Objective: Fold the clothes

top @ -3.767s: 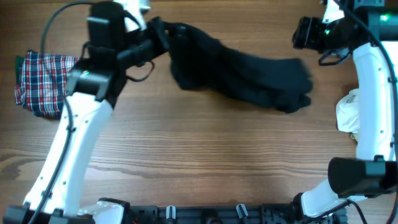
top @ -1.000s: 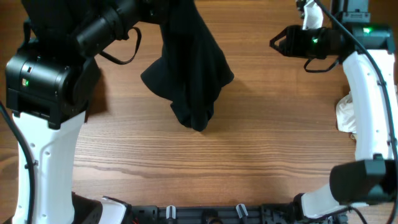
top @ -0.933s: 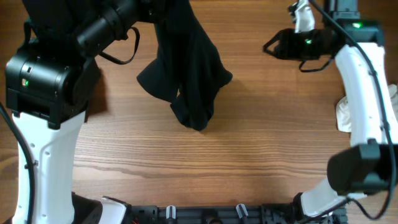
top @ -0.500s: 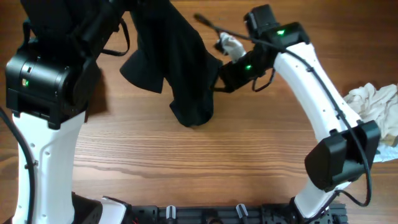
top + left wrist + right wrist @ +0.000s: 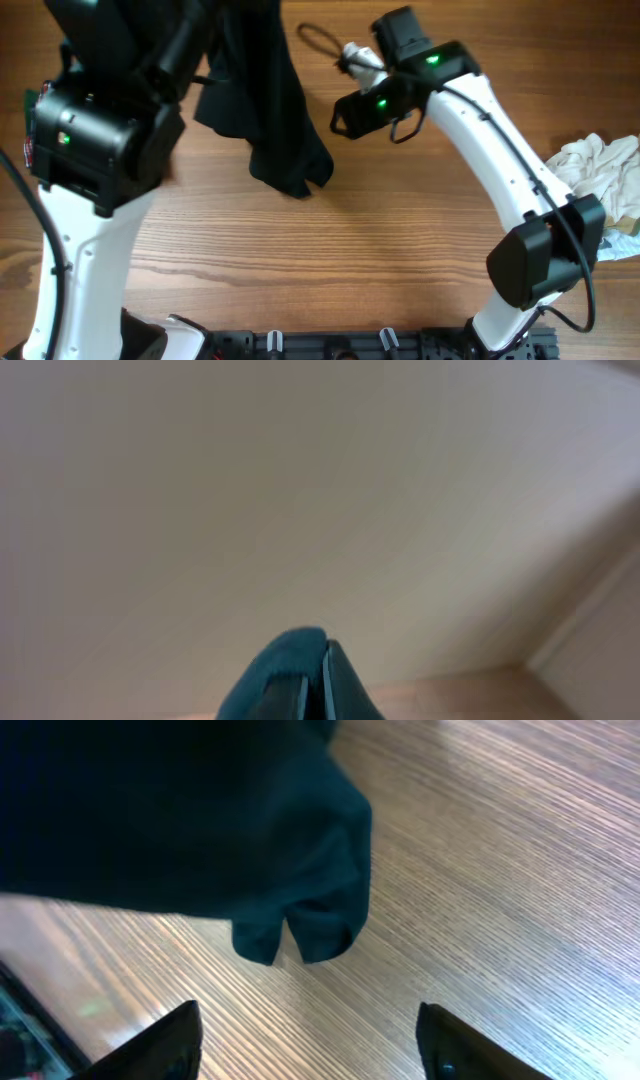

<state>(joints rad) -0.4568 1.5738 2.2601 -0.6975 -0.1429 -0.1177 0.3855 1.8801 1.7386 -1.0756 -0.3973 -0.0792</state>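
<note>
One black shirt [image 5: 268, 115] (one white heap [image 5: 603, 172])

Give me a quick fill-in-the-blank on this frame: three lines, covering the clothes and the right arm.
1. The hanging garment is ___ in colour.
2. In the right wrist view, the right gripper has its jaws ___.
3. The white cloth lies at the ___ edge of the table.
Missing words: black; open; right.

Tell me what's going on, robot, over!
Left gripper shut on black shirt, held up, hanging bunched. Right gripper open, beside the shirt's low end, not touching. White cloth lies far right, nothing in the way.
</note>
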